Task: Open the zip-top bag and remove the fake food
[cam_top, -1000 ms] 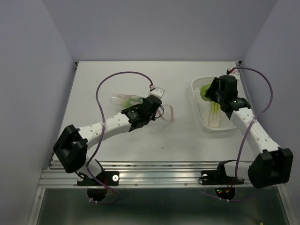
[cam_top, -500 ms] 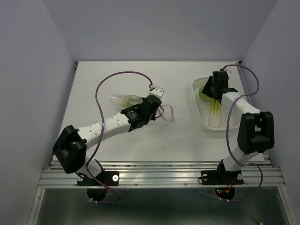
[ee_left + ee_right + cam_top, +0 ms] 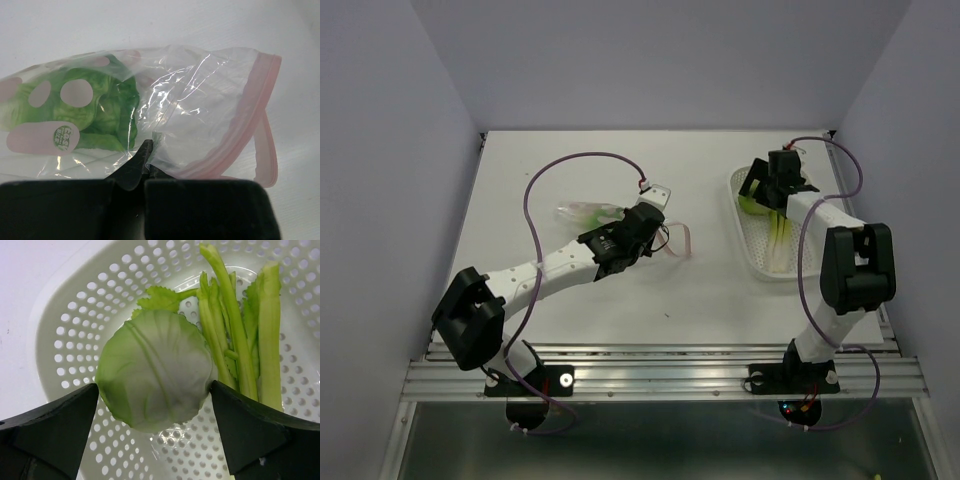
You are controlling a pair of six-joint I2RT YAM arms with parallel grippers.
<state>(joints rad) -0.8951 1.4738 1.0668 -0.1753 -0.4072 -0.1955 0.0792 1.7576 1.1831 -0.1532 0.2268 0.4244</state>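
Fingers of your left gripper (image 3: 146, 161) pinch the clear pink-zippered plastic bag (image 3: 200, 100). Your right gripper (image 3: 155, 388) is wide open around the pale green ball (image 3: 150, 365) in the white holey basket (image 3: 70, 315)

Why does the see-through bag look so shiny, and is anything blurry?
Left wrist view: light glints in white streaks off the crinkly clear plastic zip-top bag, and the black fingers at the bottom are soft. Right wrist view: the pale green round lettuce ball is sharp and evenly lit. Top view: even light, no glare.
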